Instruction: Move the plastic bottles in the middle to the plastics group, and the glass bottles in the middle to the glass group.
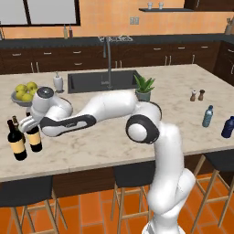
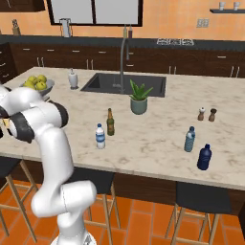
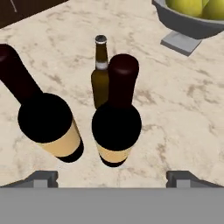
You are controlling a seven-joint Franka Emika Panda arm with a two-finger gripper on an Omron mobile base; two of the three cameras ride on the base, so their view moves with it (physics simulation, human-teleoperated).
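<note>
My gripper (image 1: 28, 124) hangs open at the counter's left end, its fingertips (image 3: 43, 177) spread wide just above a black wine bottle with a cream label (image 3: 116, 127) (image 1: 34, 141). Nothing is between the fingers. Close beside that bottle stand the black wine bottle with a tan label (image 3: 46, 122) (image 1: 18, 146) and the thin brown bottle (image 3: 100, 74). In mid-counter the small clear plastic bottle (image 2: 100, 136) stands next to the olive-green bottle (image 2: 110, 122). Far right are the slim light-blue bottle (image 1: 208, 116) (image 2: 190, 139) and the squat dark-blue bottle (image 1: 227, 127) (image 2: 204, 157).
A grey fruit bowl (image 1: 13, 97) (image 3: 192, 26) sits just behind the wine bottles. A soap dispenser (image 1: 58, 82), the sink (image 1: 103, 81), a potted plant (image 1: 144, 89) and salt and pepper shakers (image 1: 197, 95) line the back. Stools stand under the front edge.
</note>
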